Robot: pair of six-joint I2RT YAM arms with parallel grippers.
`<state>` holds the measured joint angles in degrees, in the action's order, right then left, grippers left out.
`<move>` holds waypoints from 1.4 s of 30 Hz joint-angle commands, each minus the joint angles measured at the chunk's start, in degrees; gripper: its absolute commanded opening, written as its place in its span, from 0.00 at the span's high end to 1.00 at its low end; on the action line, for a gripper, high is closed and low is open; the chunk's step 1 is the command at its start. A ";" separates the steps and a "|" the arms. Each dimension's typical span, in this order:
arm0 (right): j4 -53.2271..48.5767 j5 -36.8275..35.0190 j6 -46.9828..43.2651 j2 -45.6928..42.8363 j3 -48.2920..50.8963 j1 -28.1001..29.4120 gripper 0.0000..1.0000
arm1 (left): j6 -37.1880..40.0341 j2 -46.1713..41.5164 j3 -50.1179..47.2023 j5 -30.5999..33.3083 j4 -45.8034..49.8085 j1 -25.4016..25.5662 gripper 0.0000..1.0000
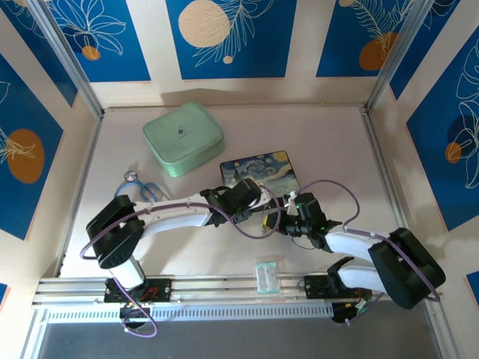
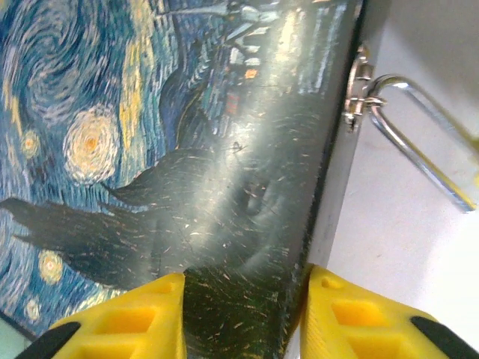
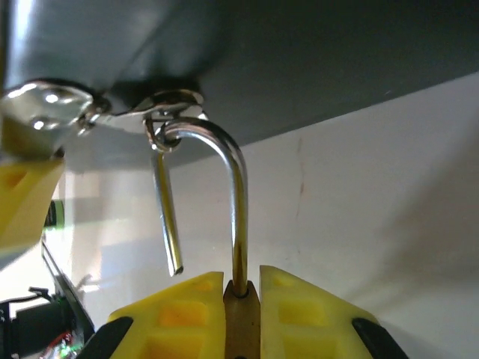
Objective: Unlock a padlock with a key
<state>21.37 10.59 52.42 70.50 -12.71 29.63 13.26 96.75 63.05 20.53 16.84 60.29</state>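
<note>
Right wrist view showed my right gripper [image 3: 241,283] clamped on the padlock [image 3: 241,329], its shackle [image 3: 238,187] hooked through the clasp [image 3: 172,101]. My left gripper [image 2: 245,278] straddled the painted box [image 2: 112,149], grip uncertain. Bracing the box before twisting seemed wise.

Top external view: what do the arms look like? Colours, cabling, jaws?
Left arm and right arm match: white links, bulky black joint housings, a loose purple cable along each. Jaws are yellow with moulded recesses, black at the outer edges.
</note>
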 commanded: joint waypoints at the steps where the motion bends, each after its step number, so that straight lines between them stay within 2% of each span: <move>1: 3.87 -0.68 7.65 3.19 2.02 -0.21 0.92 | -6.21 3.15 0.18 -5.56 7.26 1.93 0.66; 9: 7.96 -3.59 10.03 1.75 2.56 -0.93 0.92 | -5.15 3.45 -2.08 -1.03 5.13 3.31 0.66; 17: 15.08 -6.64 17.81 3.32 2.36 -2.36 0.93 | -3.86 4.74 -3.06 0.33 4.32 4.53 0.67; 25: 12.43 -5.65 15.78 2.21 -0.06 -4.05 0.94 | -3.45 5.38 -4.15 2.34 4.01 4.68 0.67; 31: 15.73 -3.04 17.13 1.82 1.53 -7.83 0.94 | -3.33 5.29 -4.76 2.72 3.79 4.75 0.67; 38: 14.15 -5.38 18.51 0.45 -0.47 -7.73 0.94 | -2.75 5.65 -5.12 2.35 2.77 4.83 0.67; 42: 13.75 -4.89 19.42 0.69 -1.00 -9.89 0.94 | -2.65 5.82 -5.13 2.75 3.13 5.00 0.67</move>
<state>32.91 10.92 69.95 72.42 -10.98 22.50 9.52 99.29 61.47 27.59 8.10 64.01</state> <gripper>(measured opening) 0.128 0.330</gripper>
